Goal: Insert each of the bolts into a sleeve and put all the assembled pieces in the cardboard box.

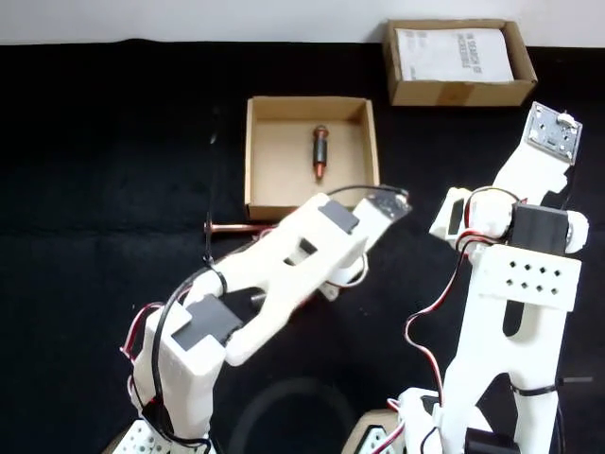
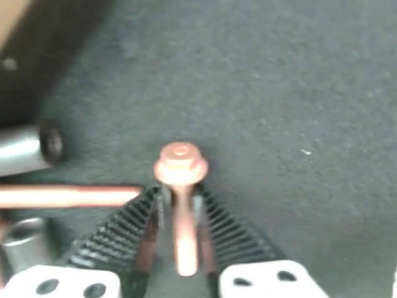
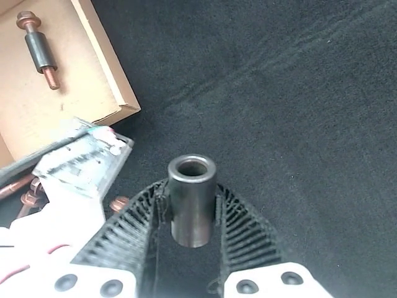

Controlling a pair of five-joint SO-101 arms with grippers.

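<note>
My left gripper (image 2: 180, 194) is shut on a copper bolt (image 2: 180, 164), whose flanged head sticks out past the fingertips just above the black mat. My right gripper (image 3: 192, 189) is shut on a dark grey sleeve (image 3: 192, 202), with the open bore facing outward. In the high view the left arm (image 1: 284, 265) reaches to the table's middle, just in front of the cardboard box (image 1: 260, 151). One assembled bolt and sleeve (image 1: 320, 151) lies inside the box. A loose bolt (image 1: 236, 229) lies by the box's front wall, and grey sleeves (image 2: 25, 149) rest beside the left gripper.
A second cardboard box (image 1: 458, 92) with a printed sheet in it stands at the back right. The right arm (image 1: 525, 274) stands tall on the right side. The left arm's wrist (image 3: 80, 161) sits close to the right gripper. Black mat covers the table.
</note>
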